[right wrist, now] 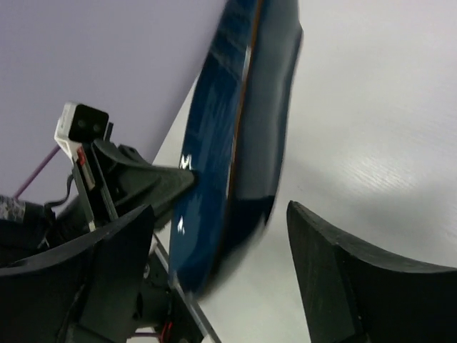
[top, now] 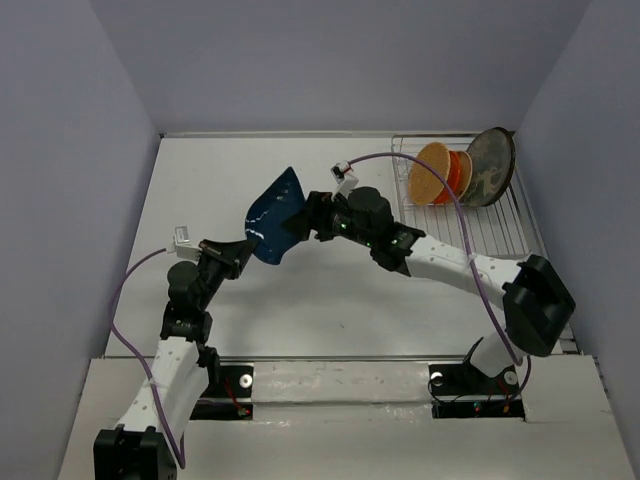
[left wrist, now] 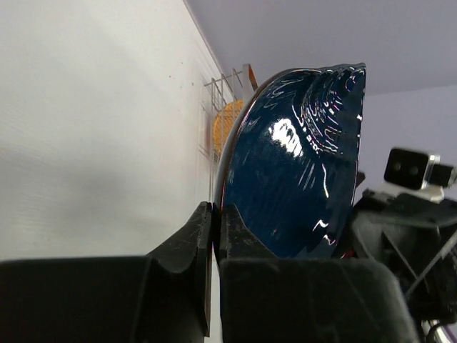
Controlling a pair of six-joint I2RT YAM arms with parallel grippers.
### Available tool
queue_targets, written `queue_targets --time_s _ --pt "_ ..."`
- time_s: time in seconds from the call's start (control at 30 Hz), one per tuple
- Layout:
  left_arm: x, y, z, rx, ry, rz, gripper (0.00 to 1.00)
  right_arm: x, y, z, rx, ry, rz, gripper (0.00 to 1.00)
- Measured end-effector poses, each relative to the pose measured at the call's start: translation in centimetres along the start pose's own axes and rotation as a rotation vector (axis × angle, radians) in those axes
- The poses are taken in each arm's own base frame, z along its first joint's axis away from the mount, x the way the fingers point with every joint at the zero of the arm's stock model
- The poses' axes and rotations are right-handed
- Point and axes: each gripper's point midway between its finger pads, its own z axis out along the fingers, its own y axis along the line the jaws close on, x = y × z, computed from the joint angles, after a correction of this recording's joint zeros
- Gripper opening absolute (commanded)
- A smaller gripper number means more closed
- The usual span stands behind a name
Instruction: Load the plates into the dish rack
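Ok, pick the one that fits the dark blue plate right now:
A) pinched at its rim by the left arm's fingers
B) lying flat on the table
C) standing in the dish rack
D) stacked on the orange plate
A: in the left wrist view the left fingers are closed on the lower rim of the dark blue plate, held on edge, while the right fingers stand spread either side of it.
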Motion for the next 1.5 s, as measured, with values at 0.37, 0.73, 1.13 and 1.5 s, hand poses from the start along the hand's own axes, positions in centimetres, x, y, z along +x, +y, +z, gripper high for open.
queue_targets --time_s 0.37,0.73,1.13,1.5 --pt "2.1 -0.8 -1.2 0.085 0.092 0.086 0.64 -1.5 -2.0 1.8 0.132 -0.027 -0.05 0.07" --pt "1.3 -7.3 -2.2 0.147 0.154 0.549 0.99 -11.3 -12.3 -6.6 0.552 0.005 -0.208 0.07" --pt "7.5 -6.1 -3.1 0.09 0.364 0.926 0.99 -29.7 -14.3 -17.7 1.003 -0.212 -0.45 0.07" --pt "7.5 -5.4 -3.6 0.064 0.367 0.987 0.99 -29.0 -24.3 -13.7 1.241 0.015 -0.531 0.07"
